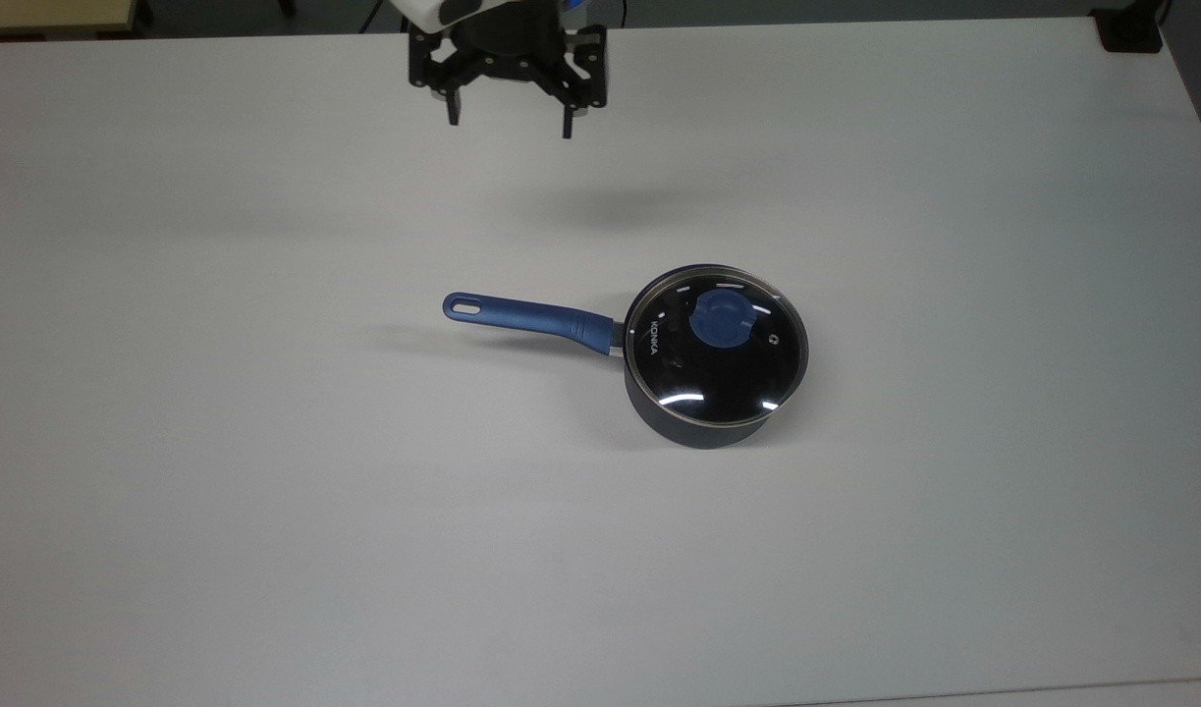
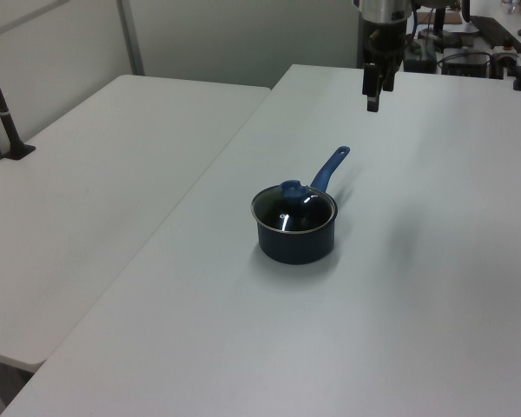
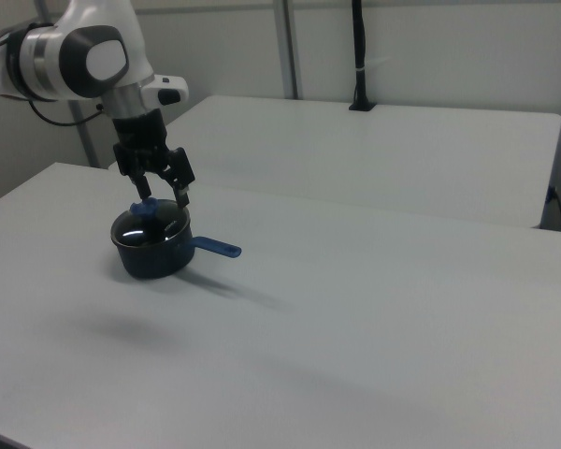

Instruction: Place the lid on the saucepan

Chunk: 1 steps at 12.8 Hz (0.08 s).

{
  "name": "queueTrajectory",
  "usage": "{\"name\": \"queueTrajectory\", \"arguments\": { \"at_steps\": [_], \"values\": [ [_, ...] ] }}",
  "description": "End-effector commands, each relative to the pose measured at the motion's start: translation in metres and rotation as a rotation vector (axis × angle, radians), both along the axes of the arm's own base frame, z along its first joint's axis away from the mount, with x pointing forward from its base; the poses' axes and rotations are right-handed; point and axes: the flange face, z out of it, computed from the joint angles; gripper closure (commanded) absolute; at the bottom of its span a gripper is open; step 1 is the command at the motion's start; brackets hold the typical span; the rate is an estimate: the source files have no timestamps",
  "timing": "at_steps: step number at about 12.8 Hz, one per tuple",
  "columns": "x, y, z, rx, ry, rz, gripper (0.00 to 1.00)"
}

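Item: clear glass lid [image 1: 716, 346], blue knob, seated flush on dark navy saucepan [image 1: 693, 424], centre frame. My two-finger gripper [image 1: 508, 122] top centre, fingers spread, empty; I judge placement complete.

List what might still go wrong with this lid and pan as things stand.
Little looks likely. The lid sits on the saucepan and the open gripper is raised, well away from both.

1. The lid's far rim seems slightly high in the left view; if not fully seated, a knock could slide it.

2. The long handle sticks out toward the top view's left over bare table; a low arm pass could catch it and turn the saucepan.
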Motion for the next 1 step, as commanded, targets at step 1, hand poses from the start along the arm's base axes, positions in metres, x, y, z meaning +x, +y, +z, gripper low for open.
{"name": "queueTrajectory", "arguments": {
  "at_steps": [1],
  "values": [
    [-0.0156,-0.0222,0.0085,-0.008,0.014,0.003,0.00]
  ]
}}
